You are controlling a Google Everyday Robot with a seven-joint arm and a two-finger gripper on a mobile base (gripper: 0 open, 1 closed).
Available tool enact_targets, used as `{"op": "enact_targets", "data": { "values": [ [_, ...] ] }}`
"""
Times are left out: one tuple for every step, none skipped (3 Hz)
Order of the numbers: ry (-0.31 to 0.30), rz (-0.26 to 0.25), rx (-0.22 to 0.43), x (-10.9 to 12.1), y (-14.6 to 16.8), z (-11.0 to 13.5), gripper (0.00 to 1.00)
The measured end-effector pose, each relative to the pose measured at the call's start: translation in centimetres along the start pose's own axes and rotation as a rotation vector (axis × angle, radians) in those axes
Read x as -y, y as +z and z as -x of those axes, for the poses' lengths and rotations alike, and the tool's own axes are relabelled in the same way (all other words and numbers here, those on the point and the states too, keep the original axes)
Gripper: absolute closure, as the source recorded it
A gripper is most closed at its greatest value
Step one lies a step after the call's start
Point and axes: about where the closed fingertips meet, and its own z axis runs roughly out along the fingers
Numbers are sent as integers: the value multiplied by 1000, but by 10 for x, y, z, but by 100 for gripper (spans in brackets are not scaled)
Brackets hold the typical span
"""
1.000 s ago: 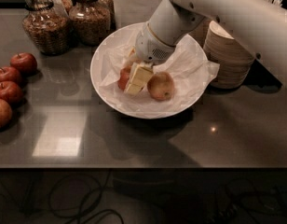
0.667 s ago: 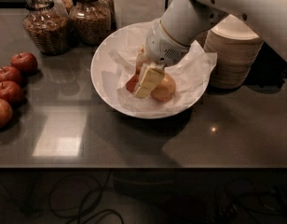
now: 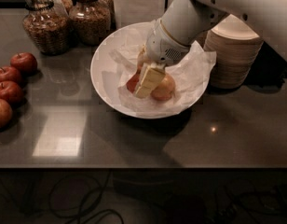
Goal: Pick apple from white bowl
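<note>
The round red-orange apple point(image 3: 132, 82) sits low in the big, wide white bowl point(image 3: 101, 76), on the crinkled white paper point(image 3: 194, 64) that lines it. Just beside it on the right lies a paler yellow-tan apple point(image 3: 164, 88). The two look very close, maybe touching. My cream-coloured gripper point(image 3: 146, 80) is down inside the bowl, right at the red-orange apple and in front of part of it. It is partly open, but I cannot tell if it has hold of the apple yet.

I think this is the grabbing step. To do it well, I want the gripper around the fat middle of the red-orange apple, not up near its top, so it does not pop out. I should stay off the pale apple and not pinch the paper, or the paper may come up too. Then squeeze gently and lift straight up over the rim.

I only see the left side of the red-orange apple. The thick white arm point(image 3: 194, 17) covers the back of the bowl and part of the stack of beige bowls point(image 3: 232, 55). Over on the left of the dark grey table point(image 3: 134, 143), one of the dark red apples point(image 3: 23, 62) is cut off at the edge. The glass jars of brown bits point(image 3: 43, 27) are cut off at the top.
</note>
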Motion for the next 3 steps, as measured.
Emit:
{"op": "enact_targets", "data": {
  "values": [
    [0, 0, 0, 0, 0, 0, 58],
    [0, 0, 0, 0, 0, 0, 35],
    [0, 0, 0, 0, 0, 0, 11]
  ]
}}
